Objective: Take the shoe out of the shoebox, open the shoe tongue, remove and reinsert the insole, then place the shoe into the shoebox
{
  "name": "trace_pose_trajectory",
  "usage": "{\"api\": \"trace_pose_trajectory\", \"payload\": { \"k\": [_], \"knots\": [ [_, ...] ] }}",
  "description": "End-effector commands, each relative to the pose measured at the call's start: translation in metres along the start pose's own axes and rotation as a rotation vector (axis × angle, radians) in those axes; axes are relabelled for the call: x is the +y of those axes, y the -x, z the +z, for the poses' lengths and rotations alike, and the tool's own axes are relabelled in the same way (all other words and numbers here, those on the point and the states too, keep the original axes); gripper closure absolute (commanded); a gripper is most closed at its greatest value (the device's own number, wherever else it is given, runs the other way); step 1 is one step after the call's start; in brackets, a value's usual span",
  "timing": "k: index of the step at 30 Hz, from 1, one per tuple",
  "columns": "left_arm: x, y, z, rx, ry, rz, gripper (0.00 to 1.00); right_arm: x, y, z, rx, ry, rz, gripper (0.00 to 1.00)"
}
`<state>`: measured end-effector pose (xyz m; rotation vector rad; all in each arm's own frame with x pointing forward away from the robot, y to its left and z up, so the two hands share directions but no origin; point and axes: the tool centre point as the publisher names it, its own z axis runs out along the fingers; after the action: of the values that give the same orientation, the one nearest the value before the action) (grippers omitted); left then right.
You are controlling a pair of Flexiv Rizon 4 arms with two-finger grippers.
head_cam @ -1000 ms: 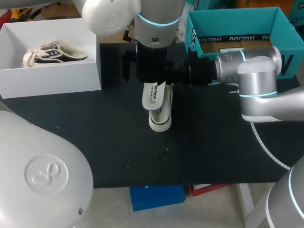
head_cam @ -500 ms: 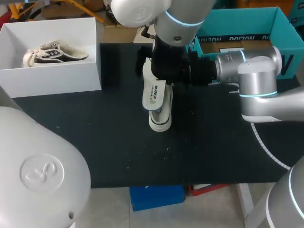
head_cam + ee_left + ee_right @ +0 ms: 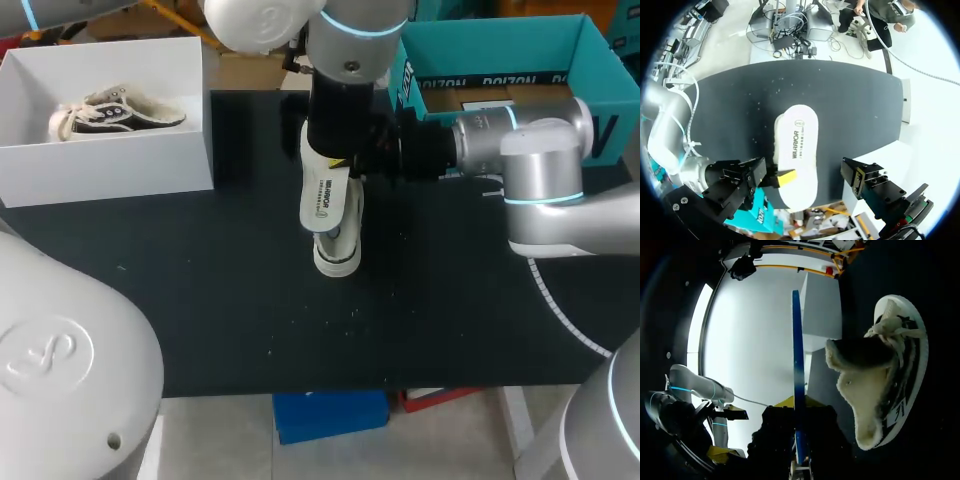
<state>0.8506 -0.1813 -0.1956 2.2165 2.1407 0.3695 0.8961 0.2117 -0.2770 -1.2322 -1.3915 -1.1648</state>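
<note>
At the far left, a white shoebox (image 3: 110, 160) holds a second shoe (image 3: 115, 110). At mid-desk (image 3: 200, 300), the left claw (image 3: 802, 172) hangs wide open above the insole (image 3: 325, 195). The insole is over the shoe (image 3: 337, 255), and the right claw (image 3: 797, 445) pinches its side edge.

left arm (image 3: 345, 60) stands vertical, wrist (image 3: 335, 135) pointing down; right arm (image 3: 540, 160) lies level beside it, pincer (image 3: 799, 442) clamped on the insole (image 3: 325, 198).

I see the black table (image 3: 150, 300) flecked with white crumbs (image 3: 352, 312) near its middle. A teal box (image 3: 490, 45) sits at the far right, and a white dashed arc (image 3: 545, 293) curves along the right side.
</note>
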Motion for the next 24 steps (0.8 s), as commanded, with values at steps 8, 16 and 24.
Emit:
{"api": "trace_pose_trajectory", "payload": {
  "k": [8,16,24],
  "knots": [
    [0.034,-0.007,0.007,-0.038,-0.013,0.000,0.00,0.001,0.000,0.001,-0.001,0.000,0.001,1.00],
    [0.068,-0.007,0.018,-0.056,-0.021,-0.005,0.00,0.001,0.000,0.001,-0.001,0.000,0.001,1.00],
    [0.104,-0.004,0.028,-0.087,-0.023,-0.004,0.00,0.001,0.000,0.001,-0.001,0.000,0.001,1.00]
  ]
}}
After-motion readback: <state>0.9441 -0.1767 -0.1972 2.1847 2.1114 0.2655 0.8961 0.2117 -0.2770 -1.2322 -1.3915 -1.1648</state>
